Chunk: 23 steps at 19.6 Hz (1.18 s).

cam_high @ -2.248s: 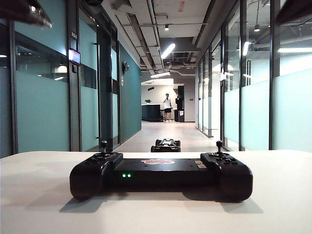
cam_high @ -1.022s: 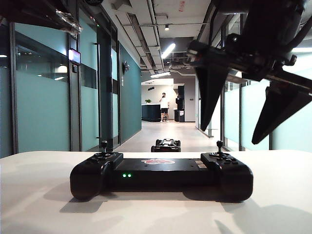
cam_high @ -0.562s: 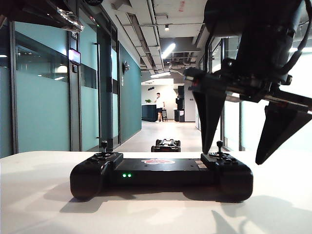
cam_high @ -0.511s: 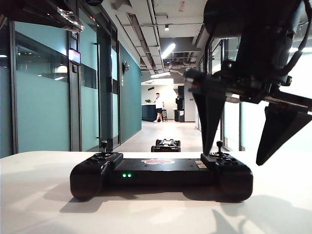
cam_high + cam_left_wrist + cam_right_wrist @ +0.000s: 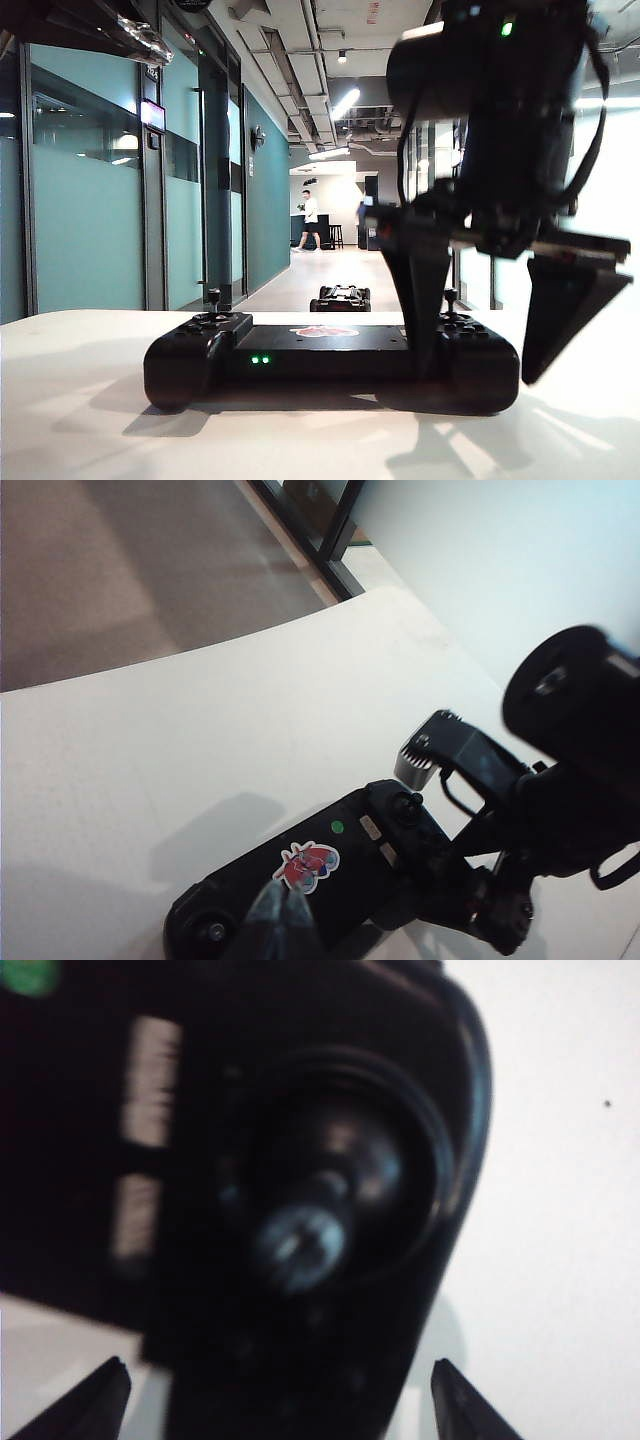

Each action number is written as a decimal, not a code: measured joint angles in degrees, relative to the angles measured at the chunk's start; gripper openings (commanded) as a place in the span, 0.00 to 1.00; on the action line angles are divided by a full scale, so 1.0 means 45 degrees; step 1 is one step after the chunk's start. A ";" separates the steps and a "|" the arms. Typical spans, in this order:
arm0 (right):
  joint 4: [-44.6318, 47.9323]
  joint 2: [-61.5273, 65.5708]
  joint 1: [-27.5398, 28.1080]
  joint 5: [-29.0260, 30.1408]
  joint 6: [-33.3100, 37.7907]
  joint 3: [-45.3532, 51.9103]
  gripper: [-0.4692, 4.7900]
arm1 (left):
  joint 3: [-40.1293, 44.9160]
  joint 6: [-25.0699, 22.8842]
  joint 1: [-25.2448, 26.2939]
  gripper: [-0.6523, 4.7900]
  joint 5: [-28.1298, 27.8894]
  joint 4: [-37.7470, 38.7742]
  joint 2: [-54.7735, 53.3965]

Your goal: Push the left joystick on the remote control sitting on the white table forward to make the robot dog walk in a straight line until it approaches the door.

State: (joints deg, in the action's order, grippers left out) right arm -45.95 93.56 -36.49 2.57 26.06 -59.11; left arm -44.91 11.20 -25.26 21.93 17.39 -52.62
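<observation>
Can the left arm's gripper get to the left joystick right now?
Probably yes: the left gripper hangs shut high above the table, nothing covers the left joystick, and the right gripper is busy at the other end.

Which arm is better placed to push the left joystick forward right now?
Left. The left gripper, fingertips together, hangs high above the table, on the left joystick's side. The right gripper stands open astride the opposite end, around the other stick.
</observation>
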 measured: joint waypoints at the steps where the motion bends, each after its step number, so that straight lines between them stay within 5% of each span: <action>1: 0.0000 0.0146 0.0010 -0.0010 0.0000 0.0000 0.86 | 0.0000 0.0000 0.0005 0.11 0.0000 0.0000 0.0000; 4: 0.0097 0.0389 0.0010 0.0000 0.0107 0.0000 0.84 | 0.0000 0.0000 0.0005 0.11 0.0000 0.0000 0.0000; 10: 0.0529 0.0389 0.0019 -0.0039 0.0500 -0.0015 0.56 | 0.0000 0.0000 0.0005 0.11 0.0000 0.0000 0.0000; 17: 0.0491 0.0384 0.0010 -0.0180 0.1190 -0.0039 0.54 | 0.0000 0.0000 0.0000 0.11 0.0000 0.0000 -0.0005; 19: 0.0529 0.0384 0.0005 -0.0180 0.1817 -0.0049 0.44 | 0.0000 -0.0049 0.0000 0.11 0.0000 0.0000 -0.0005; 23: 0.0457 0.0379 0.0005 -0.0180 0.2103 -0.0063 0.42 | -0.0005 -0.1015 0.0005 0.11 0.0631 0.0000 -0.0155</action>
State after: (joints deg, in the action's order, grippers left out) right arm -43.90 95.26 -36.47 1.76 35.53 -59.40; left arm -44.93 6.63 -25.23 24.77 17.39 -53.32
